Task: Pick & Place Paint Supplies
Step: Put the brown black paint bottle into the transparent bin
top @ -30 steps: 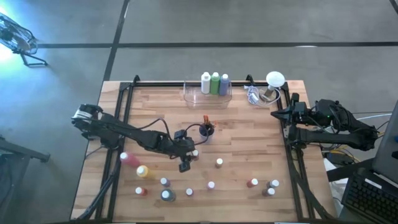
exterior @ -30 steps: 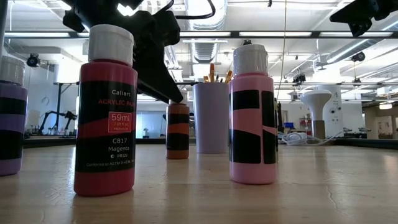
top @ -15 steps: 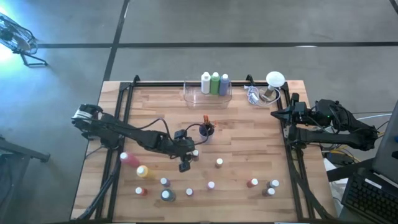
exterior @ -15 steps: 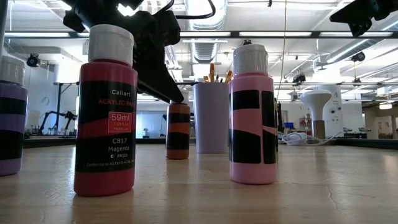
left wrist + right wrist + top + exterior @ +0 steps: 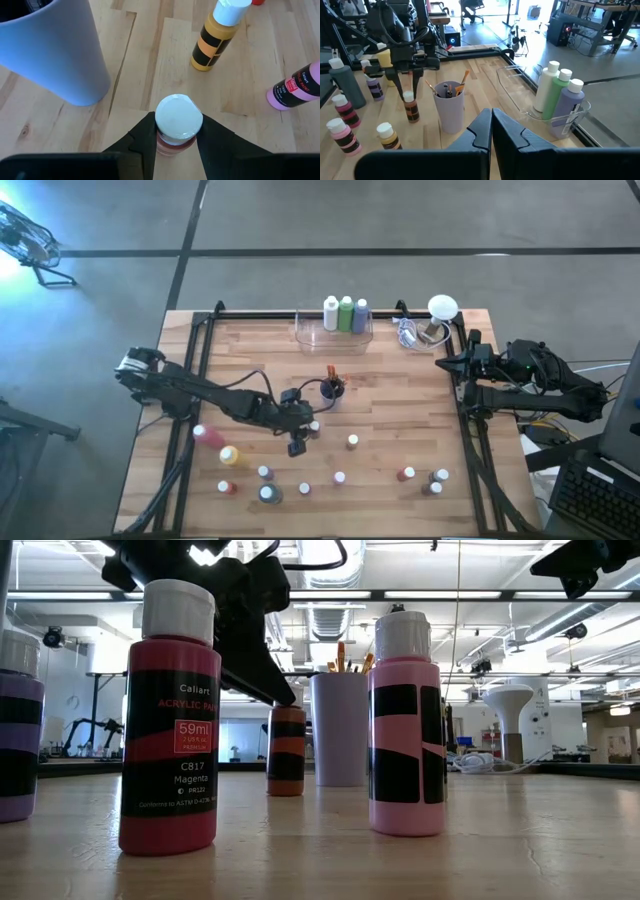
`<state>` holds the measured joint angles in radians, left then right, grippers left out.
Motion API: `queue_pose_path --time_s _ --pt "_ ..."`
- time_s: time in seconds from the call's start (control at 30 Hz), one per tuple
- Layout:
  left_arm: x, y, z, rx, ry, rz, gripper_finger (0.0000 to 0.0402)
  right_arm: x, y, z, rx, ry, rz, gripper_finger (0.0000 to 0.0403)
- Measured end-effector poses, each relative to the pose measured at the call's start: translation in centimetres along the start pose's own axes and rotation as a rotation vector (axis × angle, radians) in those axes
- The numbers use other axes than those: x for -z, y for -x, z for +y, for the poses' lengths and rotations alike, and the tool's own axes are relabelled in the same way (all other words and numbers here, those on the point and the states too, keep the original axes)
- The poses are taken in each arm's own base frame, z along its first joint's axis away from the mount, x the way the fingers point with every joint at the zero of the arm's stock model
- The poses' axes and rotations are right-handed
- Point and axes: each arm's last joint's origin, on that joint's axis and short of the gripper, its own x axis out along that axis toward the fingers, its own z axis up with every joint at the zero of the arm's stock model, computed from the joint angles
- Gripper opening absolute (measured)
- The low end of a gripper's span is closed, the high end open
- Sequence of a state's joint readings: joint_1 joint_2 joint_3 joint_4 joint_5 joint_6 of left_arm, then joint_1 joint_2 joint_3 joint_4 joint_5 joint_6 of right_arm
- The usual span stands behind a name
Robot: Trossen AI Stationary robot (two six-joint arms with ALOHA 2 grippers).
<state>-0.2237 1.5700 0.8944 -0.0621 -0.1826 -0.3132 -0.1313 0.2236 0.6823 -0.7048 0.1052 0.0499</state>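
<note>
A: Where's the orange bottle?
B: Upright on the counter, beside the brush cup, my left claw clamped under its cap.
A: Risk?
B: Swinging it into the cup. Right claw together, parked.

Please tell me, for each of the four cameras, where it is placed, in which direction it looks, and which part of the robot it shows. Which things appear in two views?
High view: above the table, facing straight down; both arms.
Low view: at table-top height, facing level across; arm parts overhead.
Left wrist view: on the left arm, facing down past the left gripper, closed on an orange bottle.
Right wrist view: on the right arm, facing across the table; right gripper shut.
Shared: the brush cup and orange bottle, in the low and both wrist views.
</note>
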Motion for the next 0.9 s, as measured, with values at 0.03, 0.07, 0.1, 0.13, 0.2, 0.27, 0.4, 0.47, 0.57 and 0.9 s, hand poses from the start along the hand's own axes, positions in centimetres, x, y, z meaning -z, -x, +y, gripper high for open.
queue_pose_path --time_s 0.03,0.07,0.1,0.13,0.2,0.27,0.4,0.47,0.57,0.9 --pt "-0.1 0.0 0.0 -0.002 -0.002 -0.002 0.0119 0.0 0.0 0.0 0.000 0.000 0.000 0.0008" --pt "-0.1 0.0 0.0 -0.007 -0.002 -0.004 0.0119 0.0 0.0 0.0 0.000 -0.001 -0.001 0.0008" --pt "-0.2 0.1 0.0 -0.013 -0.002 -0.007 0.0119 0.0 0.0 0.0 0.000 -0.001 0.000 0.0008" --pt "-0.2 0.2 0.0 -0.017 -0.002 -0.008 0.0119 0.0 0.0 0.0 0.000 0.000 0.000 0.0008" --pt "-0.4 0.6 0.1 -0.024 -0.001 -0.010 0.0119 0.0 0.0 0.0 0.000 -0.001 0.000 0.0008" --pt "-0.7 1.3 0.2 -0.037 0.003 -0.030 0.0119 0.0 0.0 0.0 0.000 0.000 0.000 0.0008" --pt "-1.2 2.9 0.5 -0.079 0.019 -0.064 0.0119 0.0 0.0 0.0 0.000 -0.001 -0.001 0.0008" --pt "-1.6 3.8 0.7 -0.119 0.028 -0.088 0.0119 0.0 0.0 0.0 0.000 0.000 0.000 0.0008" --pt "-2.2 5.2 1.3 -0.204 0.050 -0.153 0.0119 0.0 0.0 0.0 0.000 0.000 0.000 0.0008" --pt "-4.6 8.1 4.5 -0.506 0.174 -0.333 0.0119 0.0 0.0 0.0 0.000 0.000 0.000 0.0008"
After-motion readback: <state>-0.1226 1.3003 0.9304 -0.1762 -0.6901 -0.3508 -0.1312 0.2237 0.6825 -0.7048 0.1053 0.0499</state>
